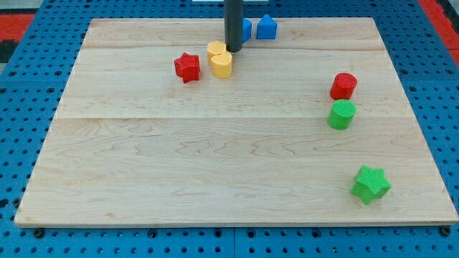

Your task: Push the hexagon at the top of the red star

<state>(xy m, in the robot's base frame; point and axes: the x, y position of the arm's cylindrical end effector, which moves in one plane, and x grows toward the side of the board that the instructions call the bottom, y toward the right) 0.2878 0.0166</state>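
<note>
The red star [187, 67] lies in the upper left part of the wooden board [215, 165]. Just to its right are two yellow blocks that touch each other. The lower one [222, 65] looks like a heart. The upper one [216, 49] is partly hidden by the rod, and I cannot make out its shape. My tip [233, 51] is at the right edge of the upper yellow block, just above the lower one. It seems to touch them.
Two blue blocks sit at the board's top edge: one [247, 29] partly behind the rod, the other [267, 27] to its right. A red round block [343, 86] and a green round block [342, 115] are at the right. A green star [370, 184] is at the lower right.
</note>
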